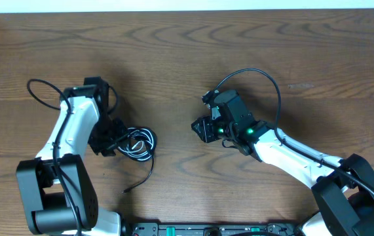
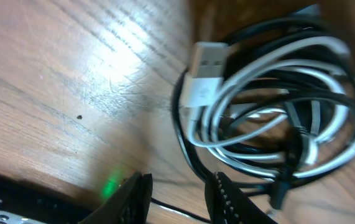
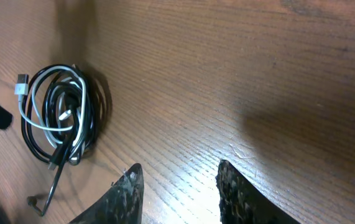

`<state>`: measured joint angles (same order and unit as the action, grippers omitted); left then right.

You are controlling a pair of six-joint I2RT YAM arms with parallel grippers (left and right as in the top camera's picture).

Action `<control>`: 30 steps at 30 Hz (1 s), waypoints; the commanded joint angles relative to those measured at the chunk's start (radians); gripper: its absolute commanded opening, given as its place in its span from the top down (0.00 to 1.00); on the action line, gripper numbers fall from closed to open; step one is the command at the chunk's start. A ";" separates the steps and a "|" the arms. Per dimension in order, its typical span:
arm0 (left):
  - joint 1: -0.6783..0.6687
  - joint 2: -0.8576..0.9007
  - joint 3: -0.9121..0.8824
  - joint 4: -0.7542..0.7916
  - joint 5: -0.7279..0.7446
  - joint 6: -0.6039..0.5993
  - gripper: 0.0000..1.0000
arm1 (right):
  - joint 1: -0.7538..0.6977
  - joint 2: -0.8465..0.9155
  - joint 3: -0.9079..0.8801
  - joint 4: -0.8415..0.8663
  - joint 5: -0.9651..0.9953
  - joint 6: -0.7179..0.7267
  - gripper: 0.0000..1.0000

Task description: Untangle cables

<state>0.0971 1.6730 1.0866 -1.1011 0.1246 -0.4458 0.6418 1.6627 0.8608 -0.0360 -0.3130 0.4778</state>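
1. Starting at the left, the left gripper (image 2: 177,200) sits low over the table (image 1: 187,52), just left of the cables (image 1: 138,143), its tips aimed into them. Its fingers stand parted with wood showing between them, and nothing is pinched. A thin dark strand crosses under the gap, but the close view is blurred there, so contact with a finger cannot be confirmed.
2. The cables lie in one compact coil on the table, left of centre and toward the front edge.
3. The white cable (image 2: 270,81) is wound through the loops of the black cable (image 3: 29,134). Its flat plug (image 2: 205,65) rests on the coil's rim on the side nearest the left gripper. That interleaving appears to be what holds the coil together, so the task is judged not yet done.
4. A black tail (image 1: 145,176) leaves the coil and runs toward the front edge, ending loose on the wood. A free end like this looks the easiest place to begin drawing a cable out.
5. The right gripper (image 3: 180,190) stands well apart from the coil, near the table's centre and facing it. Its fingers are spread over bare wood and hold nothing. This position looks suited to taking an opposing hold.
6. Risk noted: pulling one loop alone may drag the whole coil instead of freeing it.
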 commanded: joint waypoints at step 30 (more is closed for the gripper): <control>-0.009 -0.001 -0.207 0.288 0.208 0.000 0.81 | 0.007 0.008 0.011 -0.005 0.024 -0.011 0.62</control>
<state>0.0963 1.6730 0.8913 -0.8104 0.3099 -0.4652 0.6418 1.6627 0.8612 -0.0376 -0.2977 0.4778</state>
